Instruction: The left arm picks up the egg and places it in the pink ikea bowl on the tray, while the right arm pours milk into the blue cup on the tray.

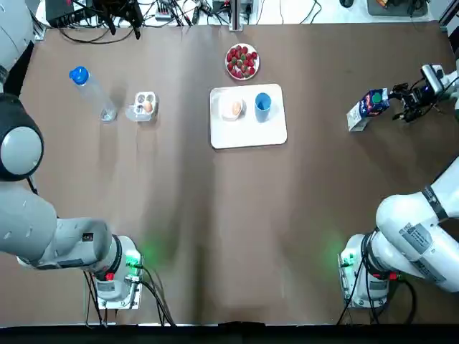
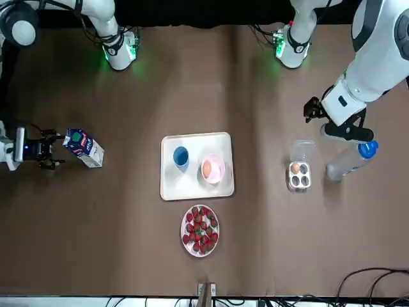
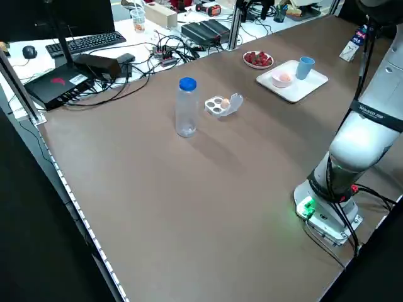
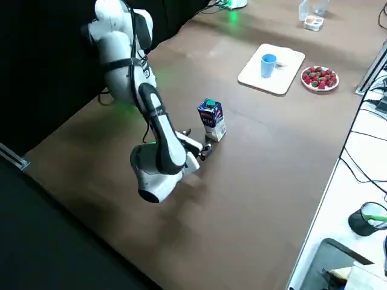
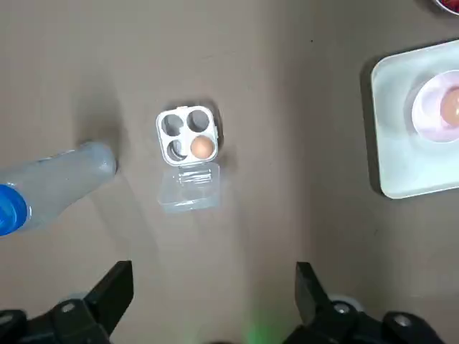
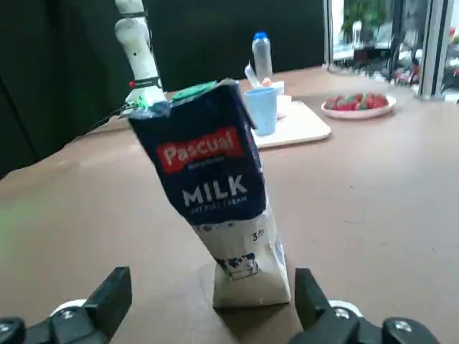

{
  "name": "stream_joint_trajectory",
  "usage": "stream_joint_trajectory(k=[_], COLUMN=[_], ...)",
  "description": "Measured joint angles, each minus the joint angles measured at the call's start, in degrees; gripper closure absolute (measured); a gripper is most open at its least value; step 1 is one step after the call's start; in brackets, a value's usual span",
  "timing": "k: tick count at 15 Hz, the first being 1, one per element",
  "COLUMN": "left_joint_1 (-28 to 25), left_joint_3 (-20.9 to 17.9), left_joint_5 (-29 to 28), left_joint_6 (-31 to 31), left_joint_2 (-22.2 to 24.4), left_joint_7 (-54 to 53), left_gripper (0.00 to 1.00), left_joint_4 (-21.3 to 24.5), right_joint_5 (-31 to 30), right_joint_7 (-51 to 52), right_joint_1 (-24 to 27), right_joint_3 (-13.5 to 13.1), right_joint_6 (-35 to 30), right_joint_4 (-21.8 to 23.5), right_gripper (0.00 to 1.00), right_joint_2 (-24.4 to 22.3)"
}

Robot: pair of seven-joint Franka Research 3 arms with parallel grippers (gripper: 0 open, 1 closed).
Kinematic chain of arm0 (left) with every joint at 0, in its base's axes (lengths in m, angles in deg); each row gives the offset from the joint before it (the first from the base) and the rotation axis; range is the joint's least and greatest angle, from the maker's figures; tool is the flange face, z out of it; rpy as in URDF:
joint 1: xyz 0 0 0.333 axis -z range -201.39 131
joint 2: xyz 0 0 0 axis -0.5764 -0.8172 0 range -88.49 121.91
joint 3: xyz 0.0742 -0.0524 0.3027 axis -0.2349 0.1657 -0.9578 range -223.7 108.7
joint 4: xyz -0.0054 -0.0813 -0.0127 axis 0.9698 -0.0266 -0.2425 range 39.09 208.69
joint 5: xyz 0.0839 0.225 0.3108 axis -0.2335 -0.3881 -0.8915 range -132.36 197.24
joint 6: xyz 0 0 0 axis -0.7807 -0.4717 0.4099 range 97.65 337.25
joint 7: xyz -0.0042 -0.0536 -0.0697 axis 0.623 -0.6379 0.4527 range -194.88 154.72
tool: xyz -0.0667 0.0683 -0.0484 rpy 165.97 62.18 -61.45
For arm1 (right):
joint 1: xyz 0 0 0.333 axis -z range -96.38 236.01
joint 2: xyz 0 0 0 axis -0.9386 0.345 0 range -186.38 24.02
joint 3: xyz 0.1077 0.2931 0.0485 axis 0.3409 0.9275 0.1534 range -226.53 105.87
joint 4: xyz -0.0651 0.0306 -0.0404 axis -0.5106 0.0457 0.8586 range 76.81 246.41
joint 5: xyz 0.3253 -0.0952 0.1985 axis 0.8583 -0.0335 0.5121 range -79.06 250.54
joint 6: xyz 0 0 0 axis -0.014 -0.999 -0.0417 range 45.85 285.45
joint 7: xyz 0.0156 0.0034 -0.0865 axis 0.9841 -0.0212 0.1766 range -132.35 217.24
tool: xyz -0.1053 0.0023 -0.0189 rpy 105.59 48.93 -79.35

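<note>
the right pincer point(image 2: 54, 150) is low over the table at the robot's far right, its fingers spread wide and holding nothing. the milk carton point(image 2: 83, 148) stands on its base just in front of those fingers, in line with the gap between them but not clamped. its green cap is on top, and it is well apart from the tray point(image 1: 247, 136).

the left pincer point(image 5: 213, 272) hangs above the table on the robot's left, near the bottle point(image 1: 92, 93). its fingers are also wide apart and empty.

on the white tray, the pink bowl point(image 1: 232, 109) holds one brownish egg point(image 1: 236, 107). the blue cup point(image 1: 262, 104) stands upright just beside the bowl; what is inside it cannot be made out.

left of the tray lies a clear egg box point(image 1: 145, 107) with its lid folded open. one more egg point(image 5: 203, 147) sits in one of its four hollows, and the other three are bare. the plastic bottle with a blue cap stands just beside the box. a plate of strawberries point(image 1: 242, 61) rests near the tray's far edge.
</note>
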Motion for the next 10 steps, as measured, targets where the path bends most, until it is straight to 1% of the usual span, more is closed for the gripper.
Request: stream_joint_trajectory(k=[3, 7, 10], left_joint_1=[0.0, 0.0, 0.0], left_joint_3=[0.0, 0.0, 0.0], left_joint_5=[0.0, 0.0, 0.0], left_joint_6=[0.0, 0.0, 0.0], left_joint_2=[0.0, 0.0, 0.0], left_joint_7=[0.0, 0.0, 0.0], left_gripper=[0.00, 0.00, 0.00], left_joint_4=[0.0, 0.0, 0.0], right_joint_5=[-1.3, -2.0, -3.1], right_joint_7=[-8.0, -19.9, -29.1], right_joint_1=[-1.6, -5.2, -7.4], right_joint_3=[0.4, 0.5, 0.5], right_joint_6=[0.0, 0.0, 0.0], right_joint_4=[-0.3, -0.5, -2.3], right_gripper=[0.00, 0.00, 0.00], right_joint_2=[-3.3, -7.4, -9.6])
